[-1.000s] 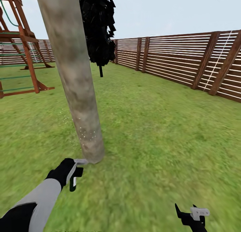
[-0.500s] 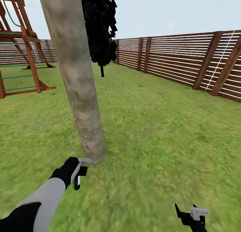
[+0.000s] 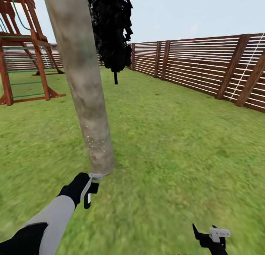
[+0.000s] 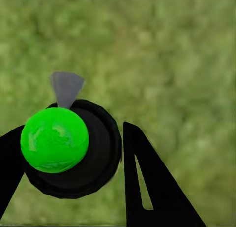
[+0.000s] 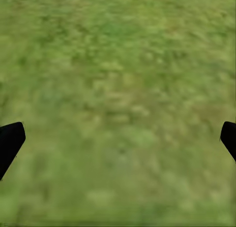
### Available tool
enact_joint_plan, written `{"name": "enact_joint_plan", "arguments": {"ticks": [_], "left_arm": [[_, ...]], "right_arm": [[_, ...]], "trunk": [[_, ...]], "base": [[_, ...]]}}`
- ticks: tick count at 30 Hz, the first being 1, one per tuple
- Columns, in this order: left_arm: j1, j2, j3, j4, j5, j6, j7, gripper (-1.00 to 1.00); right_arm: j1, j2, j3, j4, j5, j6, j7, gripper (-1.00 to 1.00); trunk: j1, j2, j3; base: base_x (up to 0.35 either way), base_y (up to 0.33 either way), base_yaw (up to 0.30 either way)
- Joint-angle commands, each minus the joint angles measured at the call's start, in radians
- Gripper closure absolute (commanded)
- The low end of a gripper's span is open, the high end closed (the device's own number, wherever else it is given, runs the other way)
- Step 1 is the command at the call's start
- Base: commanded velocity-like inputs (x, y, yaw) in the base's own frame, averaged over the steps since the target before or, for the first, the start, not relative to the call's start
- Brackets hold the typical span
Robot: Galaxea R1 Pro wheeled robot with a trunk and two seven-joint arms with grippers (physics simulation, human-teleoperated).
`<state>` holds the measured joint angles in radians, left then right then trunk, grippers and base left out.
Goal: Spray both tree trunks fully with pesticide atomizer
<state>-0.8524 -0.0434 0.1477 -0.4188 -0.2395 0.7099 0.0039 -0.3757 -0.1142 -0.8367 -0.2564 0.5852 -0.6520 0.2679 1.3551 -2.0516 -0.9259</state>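
A green lawn [image 3: 176, 144] is spreading out to a brown slatted wooden fence [image 3: 206, 63], with a red-brown play frame [image 3: 25, 52] standing at the far left. The tree trunk [image 3: 82, 81], a thick mottled column, is rising steeply from the grass and leaning slightly leftward toward its top, white specks dotting its lower bark; a dark-foliaged tree [image 3: 112, 30] is standing behind it. The left gripper [image 3: 88, 188] is closing its black fingers [image 4: 152, 187] around the pesticide atomizer [image 4: 66, 148], whose green ball top and grey nozzle are pointing toward the trunk's foot just beside it. The right gripper [image 3: 211, 238] is hanging low, fingers spread wide over bare grass, gripping nothing. Since half a second ago, the head view has been turning slightly leftward, and the left gripper is sitting slightly nearer the trunk's base.
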Motion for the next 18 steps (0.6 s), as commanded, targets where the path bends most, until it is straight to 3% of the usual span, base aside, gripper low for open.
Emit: {"name": "enact_joint_plan", "arguments": {"ticks": [1,8,9,11,13,16,18], "left_arm": [[-0.001,-0.001,0.009,-0.002,-0.004,0.004,0.001,1.0],[-0.011,-0.017,0.006,-0.009,-0.001,0.005,0.002,1.0],[-0.03,-0.049,0.006,-0.019,-0.002,0.007,0.003,1.0],[-0.048,-0.067,0.006,-0.043,-0.004,0.015,0.005,1.0],[-0.053,-0.059,0.008,-0.086,-0.004,0.048,0.004,1.0],[-0.042,-0.001,0.013,-0.172,0.0,0.066,0.0,1.0],[-0.04,0.009,0.009,-0.185,0.0,0.067,-0.001,1.0]], "right_arm": [[-0.001,0.0,-0.009,0.0,0.002,-0.003,0.008,-1.0],[0.0,0.0,-0.009,0.0,0.002,-0.003,0.008,-1.0],[-0.001,0.0,-0.009,0.0,0.002,-0.003,0.008,-1.0],[-0.001,-0.001,-0.009,0.0,0.001,-0.003,0.008,-1.0],[0.0,-0.001,-0.009,0.0,0.001,-0.003,0.008,-1.0],[-0.001,-0.001,-0.009,0.0,0.001,-0.003,0.008,-1.0],[-0.001,-0.001,-0.009,0.0,0.001,-0.003,0.008,-1.0]], "trunk": [[0.0,0.0,-0.001],[0.0,0.0,-0.001],[0.0,0.0,-0.001],[0.0,0.0,-0.001],[0.0,0.0,-0.001],[0.0,0.0,-0.001],[0.0,0.0,-0.001]], "base": [[-0.22,-0.028,0.147],[-0.104,-0.004,0.057],[-0.002,0.0,0.202],[-0.001,0.0,0.083],[0.0,0.0,0.017],[-0.073,0.0,0.003],[-0.291,0.0,0.0]]}}
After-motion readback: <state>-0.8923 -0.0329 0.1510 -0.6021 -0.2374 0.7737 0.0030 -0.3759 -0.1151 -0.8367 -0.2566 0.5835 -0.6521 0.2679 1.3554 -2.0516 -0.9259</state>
